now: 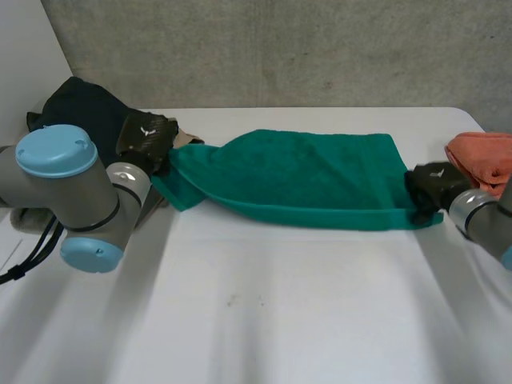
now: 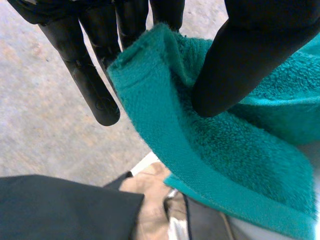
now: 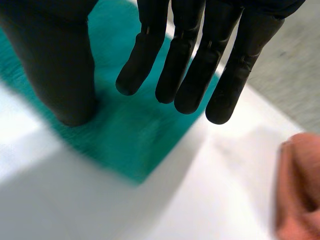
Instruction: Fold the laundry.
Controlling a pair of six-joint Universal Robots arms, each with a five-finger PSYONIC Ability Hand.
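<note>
A green towel (image 1: 304,176) lies stretched across the far half of the white table (image 1: 280,304), folded lengthwise. My left hand (image 1: 146,138) holds its left end, lifted a little. In the left wrist view the thumb (image 2: 240,60) pinches the towel's doubled edge (image 2: 225,150) against the fingers (image 2: 85,75). My right hand (image 1: 432,186) is at the towel's right end. In the right wrist view its fingers (image 3: 192,65) are straight and spread over the towel's corner (image 3: 130,145), which lies flat on the table.
An orange cloth (image 1: 484,156) lies bunched at the table's right edge, close beside my right hand (image 3: 300,185). A pile of dark clothes (image 1: 80,108) with a beige garment (image 2: 150,200) sits at the far left, under my left hand.
</note>
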